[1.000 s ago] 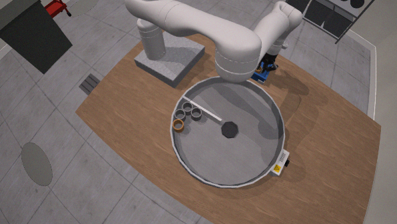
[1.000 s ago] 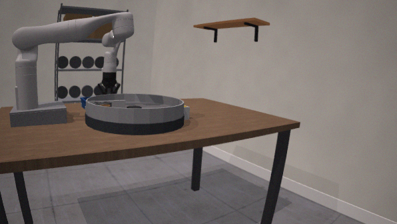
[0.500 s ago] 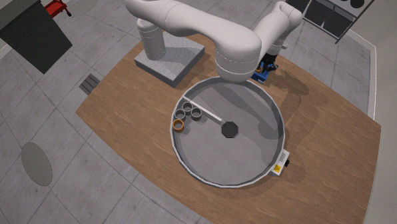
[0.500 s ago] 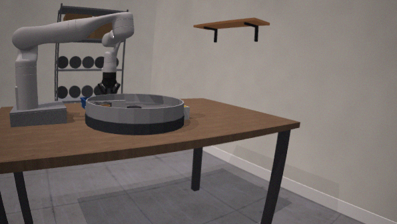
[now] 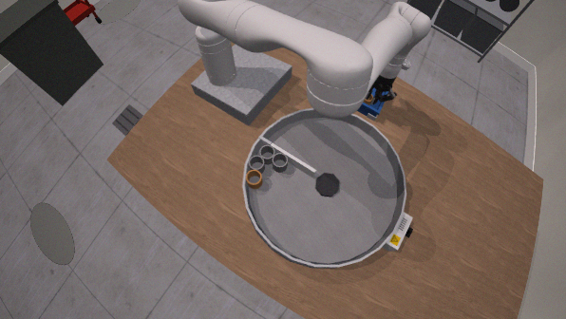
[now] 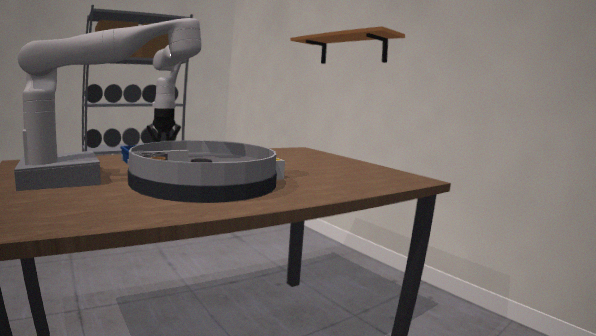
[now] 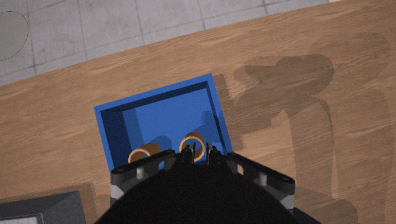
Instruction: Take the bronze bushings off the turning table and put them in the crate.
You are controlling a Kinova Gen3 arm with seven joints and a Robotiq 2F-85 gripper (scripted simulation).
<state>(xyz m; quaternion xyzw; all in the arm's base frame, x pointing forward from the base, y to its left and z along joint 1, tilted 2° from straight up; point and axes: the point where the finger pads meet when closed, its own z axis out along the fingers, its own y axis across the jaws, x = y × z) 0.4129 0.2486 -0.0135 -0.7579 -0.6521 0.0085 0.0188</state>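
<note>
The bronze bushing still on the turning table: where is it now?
In the top view, the bronze bushing stands inside the left rim of the turning table, just below the three steel bushings.

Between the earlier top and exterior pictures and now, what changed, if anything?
No visible move, grasp or release. The tool stayed over the blue crate; one bronze bushing and three steel bushings stayed on the turning table.
</note>
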